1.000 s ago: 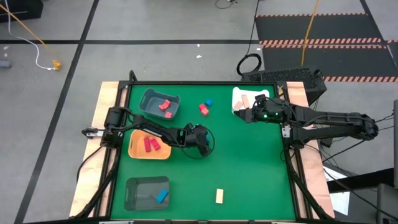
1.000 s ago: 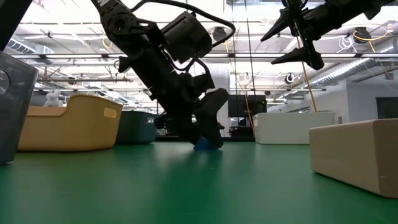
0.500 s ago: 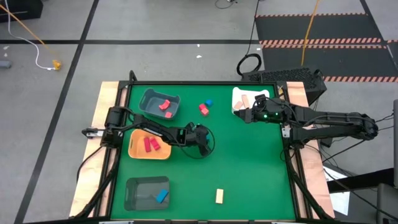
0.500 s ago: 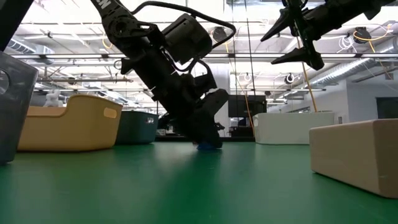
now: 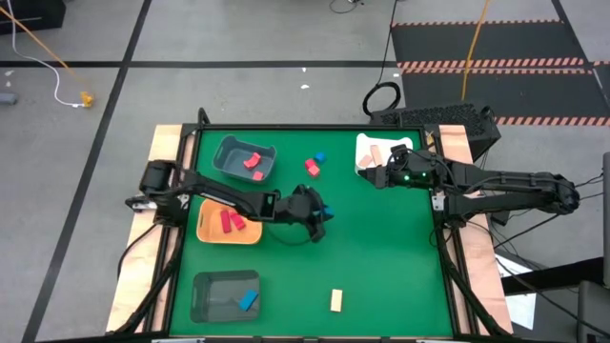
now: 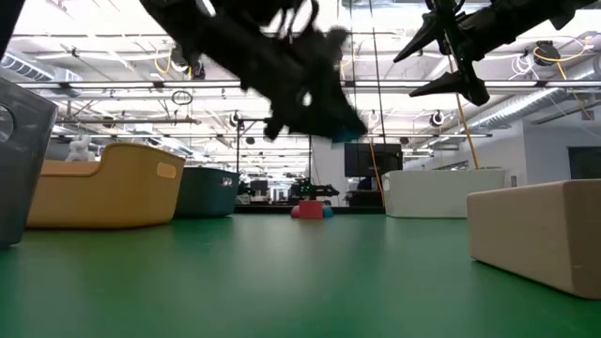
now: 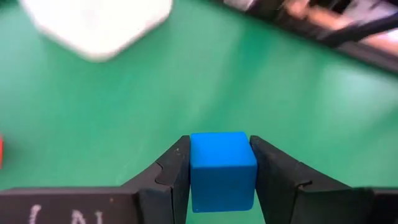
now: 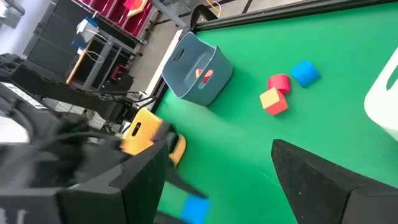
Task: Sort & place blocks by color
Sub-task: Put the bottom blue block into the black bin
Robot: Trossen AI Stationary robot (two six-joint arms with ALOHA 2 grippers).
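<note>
Left gripper (image 7: 222, 163), fingers clamped on a blue block (image 7: 222, 169), hangs above the middle of the green desk (image 5: 381, 257), clear of the surface. The step in hand appears to be carrying this block to its tray; the grey tray (image 5: 225, 295) at the near left corner already holds a blue block, so the next move likely calls for a swing over there and a release above it. Right gripper (image 5: 374, 177) waits with fingers spread beside the white tray (image 5: 366, 144). A tan block (image 5: 336, 300), two red blocks and a blue one (image 5: 314, 164) lie unsorted.
</note>
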